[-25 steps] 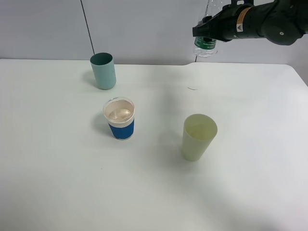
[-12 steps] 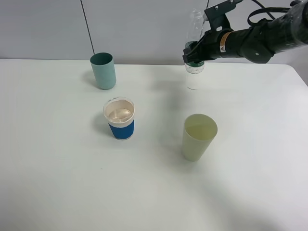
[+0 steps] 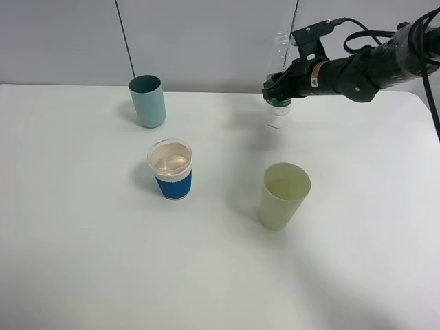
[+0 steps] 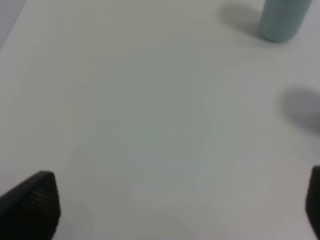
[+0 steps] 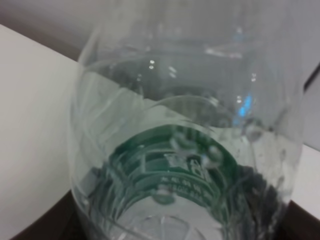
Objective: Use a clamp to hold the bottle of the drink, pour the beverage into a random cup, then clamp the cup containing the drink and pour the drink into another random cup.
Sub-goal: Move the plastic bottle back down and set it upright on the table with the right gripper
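Bottle (image 3: pixel 278 111): clear plastic with a green label, upright, held in my right gripper (image 3: pixel 277 88) at the far side of the table (image 3: pixel 82 240), near the back edge.
Right gripper: closed around the bottle at label height, reaching in from the right of the high view. The neck rises above the fingers and the base hangs below them.
Bottle base: down close to the tabletop. I cannot tell whether it touches.
Right wrist view: the bottle (image 5: pixel 185 150) fills nearly the whole picture, green label wrapping its middle, droplets on the inner wall. The fingers themselves are barely in sight here.
Green cup (image 3: pixel 284 195): pale green, upright, nearest cup to the bottle, on the near side of it and apart from it.
Blue cup (image 3: pixel 170 168): clear rim, blue band round the lower half, upright, left of the green cup. Its inside shows a pale sheen.
Teal cup (image 3: pixel 148 101): upright, far left of the group, behind the blue cup, well apart from the bottle.
Left gripper (image 4: pixel 172 207): spread wide with nothing between the fingers, above bare table. Its camera catches the teal cup (image 4: pixel 282 17) at the edge of the view. I do not see this gripper in the high view.
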You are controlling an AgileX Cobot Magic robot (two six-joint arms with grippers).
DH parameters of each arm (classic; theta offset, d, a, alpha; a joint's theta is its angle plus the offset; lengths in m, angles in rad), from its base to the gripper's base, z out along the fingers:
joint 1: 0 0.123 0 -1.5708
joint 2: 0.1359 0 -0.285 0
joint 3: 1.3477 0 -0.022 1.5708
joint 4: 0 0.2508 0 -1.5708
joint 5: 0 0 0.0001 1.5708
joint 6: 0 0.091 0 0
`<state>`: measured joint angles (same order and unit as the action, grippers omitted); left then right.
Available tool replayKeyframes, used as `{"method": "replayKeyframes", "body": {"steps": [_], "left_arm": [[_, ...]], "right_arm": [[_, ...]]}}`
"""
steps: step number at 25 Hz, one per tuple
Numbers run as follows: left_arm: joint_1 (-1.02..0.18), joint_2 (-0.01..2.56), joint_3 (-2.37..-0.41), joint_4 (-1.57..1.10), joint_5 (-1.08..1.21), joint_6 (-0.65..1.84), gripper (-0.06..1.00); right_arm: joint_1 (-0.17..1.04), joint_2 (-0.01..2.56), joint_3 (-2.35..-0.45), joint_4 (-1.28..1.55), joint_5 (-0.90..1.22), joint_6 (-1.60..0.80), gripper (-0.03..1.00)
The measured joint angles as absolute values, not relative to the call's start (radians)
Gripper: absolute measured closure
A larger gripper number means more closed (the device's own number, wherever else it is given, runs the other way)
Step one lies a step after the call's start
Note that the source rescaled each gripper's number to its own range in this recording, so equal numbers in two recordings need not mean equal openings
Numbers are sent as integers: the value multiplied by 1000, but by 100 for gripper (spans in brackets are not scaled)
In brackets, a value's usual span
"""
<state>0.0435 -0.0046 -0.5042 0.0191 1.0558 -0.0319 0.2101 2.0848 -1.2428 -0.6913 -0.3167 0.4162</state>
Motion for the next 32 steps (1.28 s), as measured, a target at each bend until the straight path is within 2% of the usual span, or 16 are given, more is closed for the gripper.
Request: {"method": "replayKeyframes", "body": {"steps": [13,32], "left_arm": [[44,-5,-504,19,1056,-32,-6],[44,-5,-504,19,1056,-32,-6]], "right_arm": [[191,2160,-1243,-693,-474,353,97],[176,2189,-1245,-712,-477,352,97]]}}
